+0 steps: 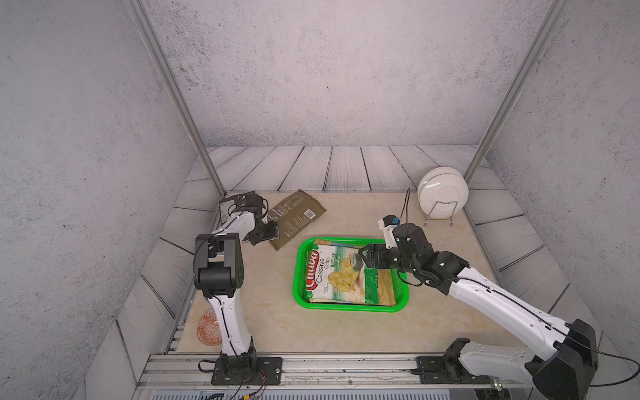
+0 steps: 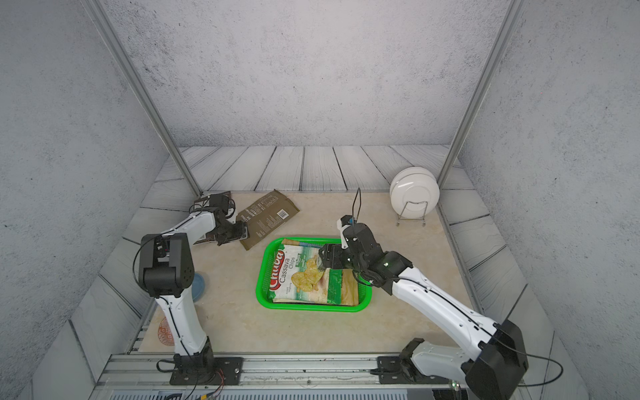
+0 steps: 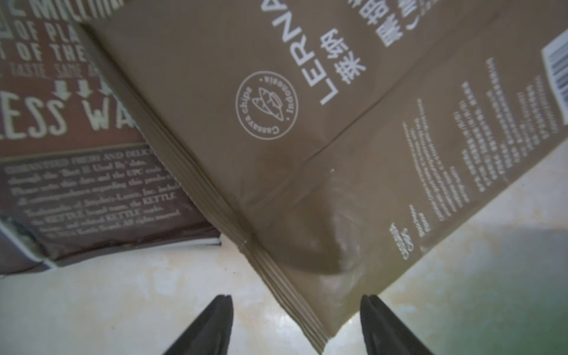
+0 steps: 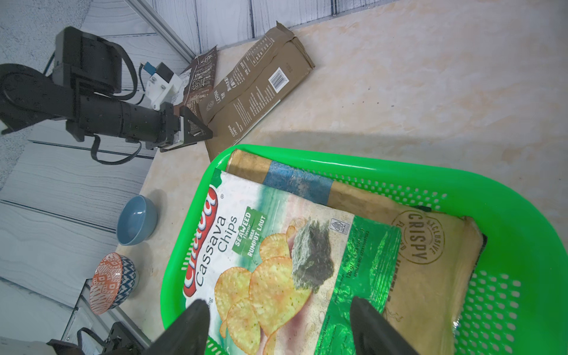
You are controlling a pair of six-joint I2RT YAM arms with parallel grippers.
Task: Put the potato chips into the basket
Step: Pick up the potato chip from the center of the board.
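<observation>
The left gripper (image 3: pixel 296 296) is being held spread astride a corner of the olive bag (image 3: pixel 307 153), the right gripper (image 4: pixel 278 301) spread over the basket (image 4: pixel 507 221)

White arm links (image 1: pixel 231 323), black joints (image 1: pixel 218 263), black cables (image 4: pixel 107 162); left gripper (image 3: pixel 296 297), right gripper (image 4: pixel 278 301) black.

Chips bags (image 1: pixel 334 273) — flat in green basket (image 1: pixel 349 307)

Both top views look steeply down over the whole table (image 1: pixel 433 311); the wrist views sit close, and the right one shares the basket (image 4: pixel 522 221).
</observation>
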